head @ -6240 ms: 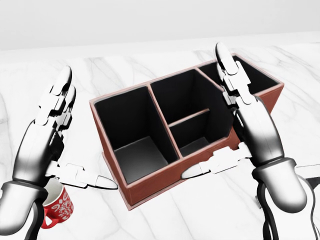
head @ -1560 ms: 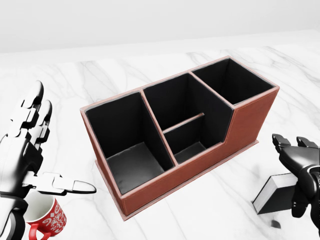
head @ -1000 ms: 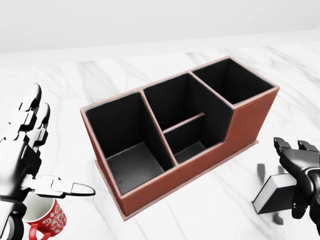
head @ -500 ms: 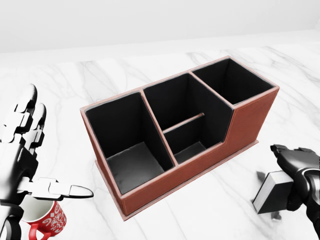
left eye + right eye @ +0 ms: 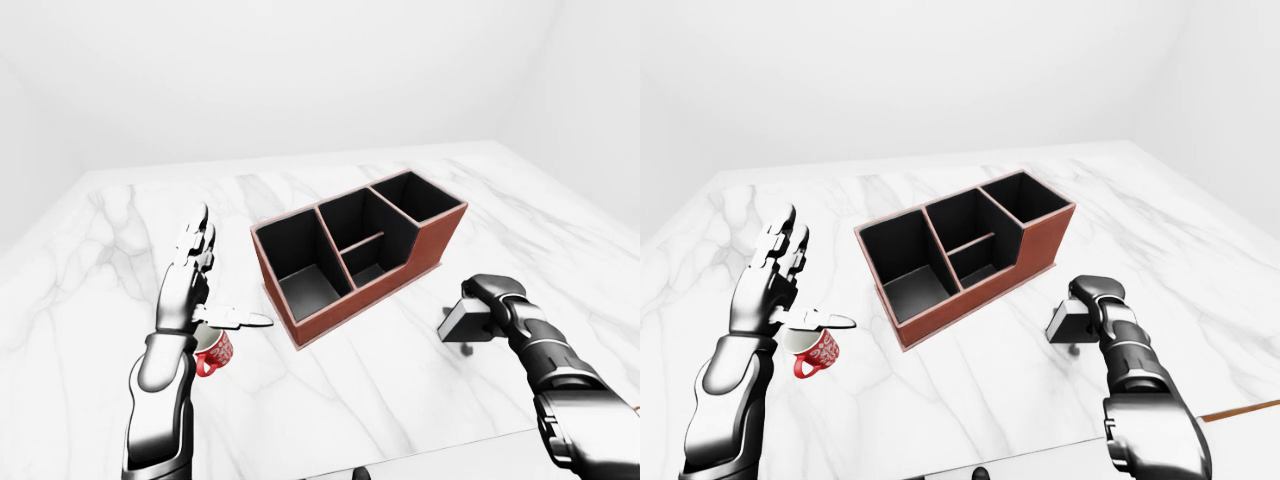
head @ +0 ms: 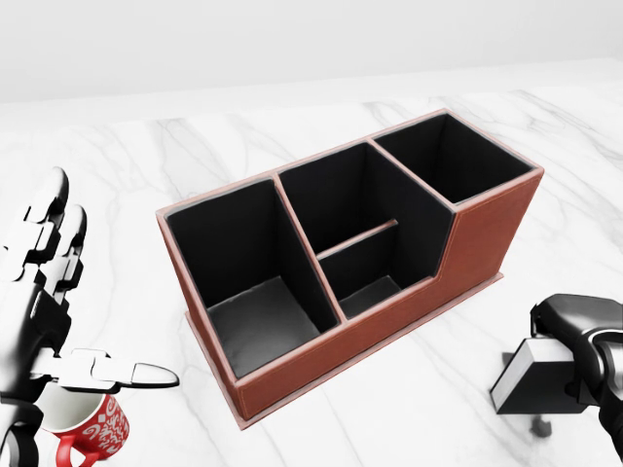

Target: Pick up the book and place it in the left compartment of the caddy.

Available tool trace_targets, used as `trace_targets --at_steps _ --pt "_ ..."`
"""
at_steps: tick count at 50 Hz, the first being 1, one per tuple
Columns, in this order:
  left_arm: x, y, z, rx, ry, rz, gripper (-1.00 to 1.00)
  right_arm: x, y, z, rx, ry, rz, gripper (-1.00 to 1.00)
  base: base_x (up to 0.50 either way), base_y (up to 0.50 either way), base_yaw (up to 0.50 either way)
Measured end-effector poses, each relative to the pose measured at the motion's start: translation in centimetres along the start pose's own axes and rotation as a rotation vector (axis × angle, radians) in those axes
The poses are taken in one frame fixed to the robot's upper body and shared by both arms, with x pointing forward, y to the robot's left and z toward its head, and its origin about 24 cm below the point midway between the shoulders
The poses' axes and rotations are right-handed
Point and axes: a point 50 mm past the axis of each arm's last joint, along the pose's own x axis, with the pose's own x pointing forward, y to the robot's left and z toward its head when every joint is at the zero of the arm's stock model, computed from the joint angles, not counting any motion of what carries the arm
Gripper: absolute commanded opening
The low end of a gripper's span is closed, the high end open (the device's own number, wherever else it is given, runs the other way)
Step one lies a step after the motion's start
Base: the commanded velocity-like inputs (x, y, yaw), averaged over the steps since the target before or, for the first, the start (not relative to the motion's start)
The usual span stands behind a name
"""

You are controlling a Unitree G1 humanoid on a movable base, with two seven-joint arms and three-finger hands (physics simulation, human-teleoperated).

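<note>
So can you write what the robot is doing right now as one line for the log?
right hand: shut on book | book: lifted off table | left hand: open, above mug | caddy: all compartments empty

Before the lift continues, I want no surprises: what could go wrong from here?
The right hand holds the book only by its upper edge, tilted, so it might slip or swing. The left compartment lies at the caddy's far end from the book, so the book could clip its walls. The open left hand hovers over the red mug and might knock it.
</note>
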Motion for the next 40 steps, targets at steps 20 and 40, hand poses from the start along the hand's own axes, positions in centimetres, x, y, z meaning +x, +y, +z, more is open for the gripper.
trace_targets --at_steps 20,40 --pt "0.0 -0.2 -0.1 -0.004 0.004 -0.006 1.0 -0.7 -0.7 0.4 0.0 -0.042 0.009 -1.0 0.0 0.0 0.0" --pt "-0.2 -0.2 -0.2 -0.009 0.008 -0.009 1.0 -3.8 -4.5 1.5 0.026 -0.135 -0.054 -1.0 0.0 0.0 0.0"
